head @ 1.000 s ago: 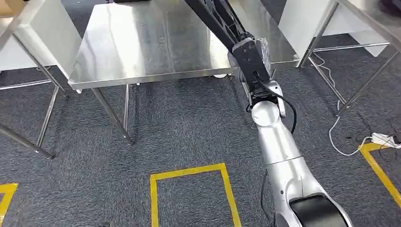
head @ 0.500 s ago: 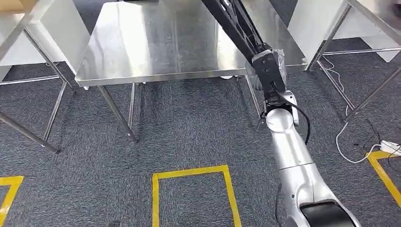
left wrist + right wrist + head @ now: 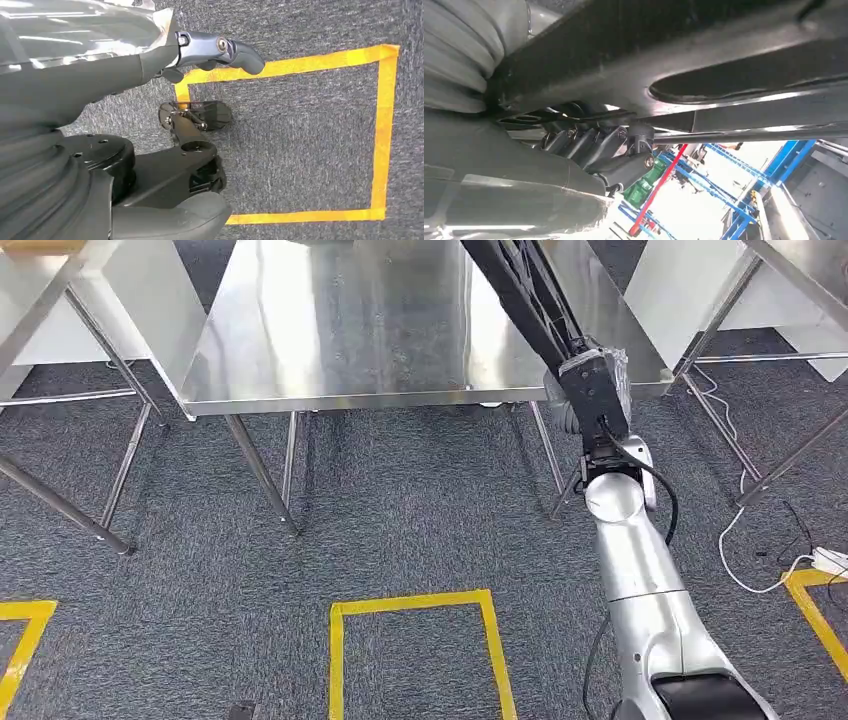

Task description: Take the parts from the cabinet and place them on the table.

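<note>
Carpet (image 3: 400,520), dark grey and speckled, covers the floor across the head view. On it stands a steel table (image 3: 350,340) with a bare, shiny top and thin slanted legs. A second table (image 3: 60,290) stands to its left and a third table (image 3: 700,280) to its right, each apart from the middle one.

The silver right arm (image 3: 640,570) reaches forward and up past the steel table's near right corner. Its right hand (image 3: 595,390) holds a long black part (image 3: 520,290), which slants up and away above the tabletop, not resting on it. In the right wrist view the dark fingers (image 3: 594,145) are curled tight against the underside of this part (image 3: 704,45), with blue racking (image 3: 734,160) and a red pole (image 3: 659,190) blurred behind.

The left hand (image 3: 150,55) hangs over the floor with its thumb (image 3: 235,50) stretched out and its fingers apart, holding nothing.

A yellow tape rectangle (image 3: 410,600) marks the carpet in front of the table. A white cable (image 3: 745,570) trails from the right-hand table's legs to a power strip (image 3: 830,560) at the edge
</note>
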You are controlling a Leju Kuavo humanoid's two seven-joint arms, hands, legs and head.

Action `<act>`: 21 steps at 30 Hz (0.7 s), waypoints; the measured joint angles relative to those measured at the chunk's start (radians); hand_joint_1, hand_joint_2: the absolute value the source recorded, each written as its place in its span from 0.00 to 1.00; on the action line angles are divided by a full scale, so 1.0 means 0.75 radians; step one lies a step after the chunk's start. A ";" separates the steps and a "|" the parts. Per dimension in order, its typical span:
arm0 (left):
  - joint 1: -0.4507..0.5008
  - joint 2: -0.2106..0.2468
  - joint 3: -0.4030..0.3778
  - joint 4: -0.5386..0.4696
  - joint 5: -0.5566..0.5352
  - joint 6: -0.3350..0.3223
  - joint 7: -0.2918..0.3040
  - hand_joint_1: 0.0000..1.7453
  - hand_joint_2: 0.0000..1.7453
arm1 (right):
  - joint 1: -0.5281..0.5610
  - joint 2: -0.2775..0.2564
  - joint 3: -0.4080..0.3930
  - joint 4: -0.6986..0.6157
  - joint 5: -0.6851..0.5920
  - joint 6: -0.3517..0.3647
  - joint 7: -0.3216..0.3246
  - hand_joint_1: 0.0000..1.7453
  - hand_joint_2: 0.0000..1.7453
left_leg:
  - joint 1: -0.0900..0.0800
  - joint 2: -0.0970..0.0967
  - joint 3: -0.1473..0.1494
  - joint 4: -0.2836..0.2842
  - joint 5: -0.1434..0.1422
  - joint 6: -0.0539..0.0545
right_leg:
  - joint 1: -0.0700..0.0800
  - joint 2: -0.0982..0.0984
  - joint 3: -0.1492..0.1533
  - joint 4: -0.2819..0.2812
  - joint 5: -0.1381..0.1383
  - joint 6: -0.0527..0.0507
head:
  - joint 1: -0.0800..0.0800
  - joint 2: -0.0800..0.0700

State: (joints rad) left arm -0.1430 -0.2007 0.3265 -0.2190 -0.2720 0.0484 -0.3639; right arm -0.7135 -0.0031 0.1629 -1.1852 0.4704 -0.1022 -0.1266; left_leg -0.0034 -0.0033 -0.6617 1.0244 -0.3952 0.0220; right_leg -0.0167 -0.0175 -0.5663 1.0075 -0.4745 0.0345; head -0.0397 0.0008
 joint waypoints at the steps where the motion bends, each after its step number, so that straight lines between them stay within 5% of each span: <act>1: 0.000 0.000 -0.004 0.000 -0.002 -0.002 0.000 0.00 1.00 | 0.001 -0.003 0.000 0.000 0.000 -0.001 0.000 1.00 1.00 | 0.000 0.000 0.000 0.000 0.000 0.000 | 0.000 0.000 0.000 0.000 0.000 0.001 | 0.000 0.000; 12: -0.003 0.001 -0.020 0.000 -0.025 -0.033 -0.009 0.00 1.00 | 0.008 -0.022 -0.003 0.000 -0.001 -0.005 -0.003 1.00 1.00 | 0.000 -0.001 -0.001 0.003 -0.001 0.002 | -0.001 0.000 0.001 -0.002 0.002 0.003 | -0.001 0.000; 16: -0.008 0.004 -0.028 0.000 -0.026 -0.043 -0.009 0.00 1.00 | 0.007 -0.022 -0.002 -0.001 0.000 -0.006 -0.003 1.00 1.00 | -0.001 -0.001 0.000 -0.003 -0.014 0.031 | -0.017 -0.003 0.018 -0.011 0.009 0.025 | -0.002 0.000; 17: -0.011 0.005 -0.028 0.000 -0.026 -0.052 -0.008 0.00 1.00 | 0.007 -0.022 -0.002 -0.001 0.004 -0.006 -0.003 1.00 1.00 | 0.000 -0.001 -0.003 -0.019 -0.025 0.046 | -0.014 -0.002 0.022 0.008 0.027 0.047 | -0.001 0.000; 19: -0.016 0.004 -0.028 -0.001 -0.024 -0.067 -0.007 0.00 1.00 | 0.003 -0.023 -0.003 0.000 0.010 -0.007 -0.004 1.00 1.00 | 0.008 -0.010 0.049 -0.039 -0.019 0.063 | -0.018 0.004 -0.001 0.047 -0.010 0.035 | 0.004 0.000; 21: -0.023 0.005 -0.028 -0.001 -0.021 -0.073 -0.006 0.00 1.00 | -0.003 -0.020 -0.002 0.000 0.012 -0.007 -0.010 1.00 1.00 | 0.009 -0.011 0.054 -0.038 -0.018 0.067 | -0.018 0.010 -0.080 0.196 -0.078 0.025 | 0.006 0.000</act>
State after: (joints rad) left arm -0.1605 -0.1968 0.3052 -0.2197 -0.2876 -0.0061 -0.3685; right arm -0.7156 -0.0183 0.1614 -1.1852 0.4795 -0.1076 -0.1339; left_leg 0.0033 -0.0118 -0.6209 0.9959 -0.4084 0.0722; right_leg -0.0302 -0.0100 -0.6263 1.1544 -0.5327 0.0530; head -0.0355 0.0008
